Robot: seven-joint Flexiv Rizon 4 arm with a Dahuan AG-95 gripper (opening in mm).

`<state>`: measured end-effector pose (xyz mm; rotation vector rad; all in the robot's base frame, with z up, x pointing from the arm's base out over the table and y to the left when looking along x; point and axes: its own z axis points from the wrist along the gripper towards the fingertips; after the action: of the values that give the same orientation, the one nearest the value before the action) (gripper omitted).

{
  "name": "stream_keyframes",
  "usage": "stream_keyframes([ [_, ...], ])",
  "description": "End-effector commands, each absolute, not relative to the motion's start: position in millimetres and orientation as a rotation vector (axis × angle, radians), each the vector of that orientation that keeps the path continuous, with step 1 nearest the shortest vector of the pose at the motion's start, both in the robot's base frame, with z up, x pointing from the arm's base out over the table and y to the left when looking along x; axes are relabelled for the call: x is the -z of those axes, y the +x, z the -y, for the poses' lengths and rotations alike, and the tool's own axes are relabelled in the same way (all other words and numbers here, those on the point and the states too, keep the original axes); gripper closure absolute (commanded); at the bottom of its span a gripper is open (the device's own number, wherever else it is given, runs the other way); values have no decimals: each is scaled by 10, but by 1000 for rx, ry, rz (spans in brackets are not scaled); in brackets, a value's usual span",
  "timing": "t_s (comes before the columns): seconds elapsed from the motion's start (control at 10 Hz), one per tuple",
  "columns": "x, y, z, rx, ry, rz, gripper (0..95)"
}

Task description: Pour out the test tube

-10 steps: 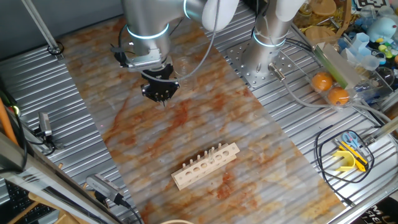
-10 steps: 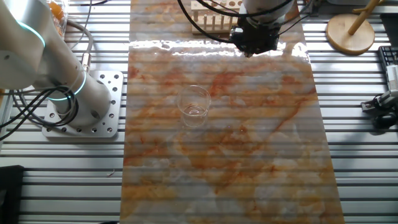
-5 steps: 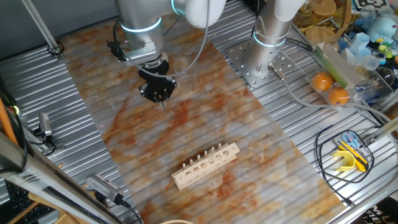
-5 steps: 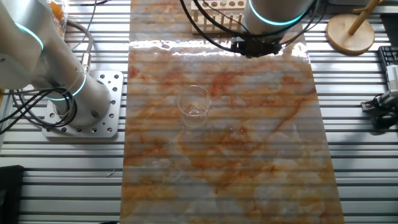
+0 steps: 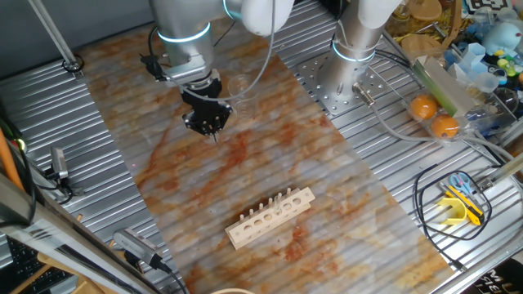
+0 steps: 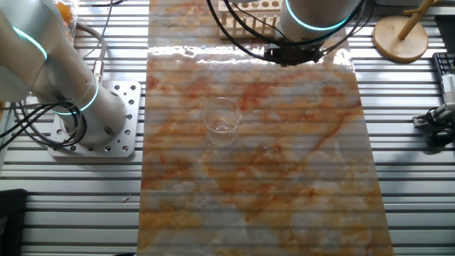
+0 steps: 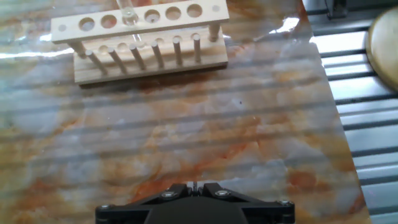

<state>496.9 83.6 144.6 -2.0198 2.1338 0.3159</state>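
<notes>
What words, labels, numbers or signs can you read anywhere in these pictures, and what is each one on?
No readable words, brands or numbers in any view.
A black-and-white square marker sits at the top right edge of one fixed view: a pattern, not text.
The wooden rack, the beaker, the gripper and the marbled table mat carry no print that shows.

Glossy silver arm point(image 5: 184, 33), cyan ring, black jaws
</notes>
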Motion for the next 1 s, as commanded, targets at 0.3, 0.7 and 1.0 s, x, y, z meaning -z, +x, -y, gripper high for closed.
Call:
stream_keyframes([
  [0.3,-1417,4990,-841,-417,-2075,-2076,950],
  [0.7,-1408,4995,-841,-421,-2076,-2074,950],
  [1.0,-1383,5005,-843,-476,-2066,-2041,950],
])
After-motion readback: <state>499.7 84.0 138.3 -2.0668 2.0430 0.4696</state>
